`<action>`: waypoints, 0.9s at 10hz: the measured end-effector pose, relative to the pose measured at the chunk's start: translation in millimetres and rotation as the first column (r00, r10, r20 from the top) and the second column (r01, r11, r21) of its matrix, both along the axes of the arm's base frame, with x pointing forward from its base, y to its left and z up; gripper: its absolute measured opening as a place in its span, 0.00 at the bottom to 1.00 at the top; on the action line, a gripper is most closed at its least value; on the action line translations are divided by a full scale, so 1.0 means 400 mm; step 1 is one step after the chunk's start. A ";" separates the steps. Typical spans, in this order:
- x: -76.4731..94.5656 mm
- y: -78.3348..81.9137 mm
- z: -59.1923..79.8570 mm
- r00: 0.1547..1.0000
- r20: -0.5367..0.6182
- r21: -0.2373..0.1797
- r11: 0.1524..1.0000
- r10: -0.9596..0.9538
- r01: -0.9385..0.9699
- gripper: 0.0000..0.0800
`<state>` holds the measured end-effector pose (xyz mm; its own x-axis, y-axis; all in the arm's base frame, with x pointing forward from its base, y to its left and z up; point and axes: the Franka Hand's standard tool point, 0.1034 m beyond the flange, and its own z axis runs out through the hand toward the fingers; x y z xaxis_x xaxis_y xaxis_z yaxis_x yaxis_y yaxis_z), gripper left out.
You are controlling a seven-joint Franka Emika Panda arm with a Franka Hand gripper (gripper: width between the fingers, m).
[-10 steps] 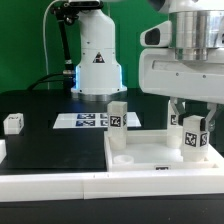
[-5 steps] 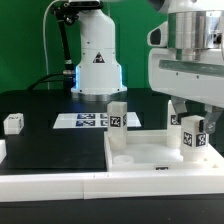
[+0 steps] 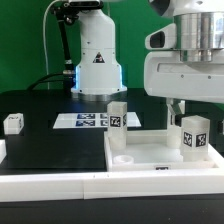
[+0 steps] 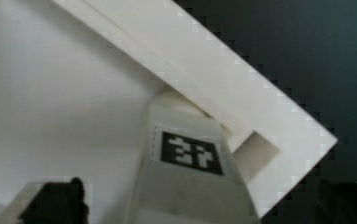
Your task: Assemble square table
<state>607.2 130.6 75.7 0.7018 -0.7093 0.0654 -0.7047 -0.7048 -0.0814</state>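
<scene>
Exterior view: we see the gripper hanging just above the first leg. This leg stands upright at a corner of the square table's slab, at the exterior view's right. The slab lies flat on the black table with its raised rim up. One dark finger shows beside the top of the first leg, and we cannot tell from this view whether it touches.

A second leg stands upright at the slab's far corner, at the exterior view's left, with its tag facing the camera. A third leg lies on the table, well apart from the slab, at the exterior view's left. We mark the marker board flat on the table between the third leg and the second. The robot base rises behind it. A long white border bar runs along the front.

Wrist view: we look down on the first leg and its tag, set just inside a corner of the slab. The dark fingertips stand on either side of the leg with a clear gap on each side. The jaws are spread wide and grip nothing.
</scene>
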 end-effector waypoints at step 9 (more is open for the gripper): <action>0.016 0.000 0.012 0.679 -0.017 -0.091 0.675 0.734 -0.732 0.81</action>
<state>613.6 130.5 80.3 0.9922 0.0413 0.1180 0.0421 -0.9991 -0.0046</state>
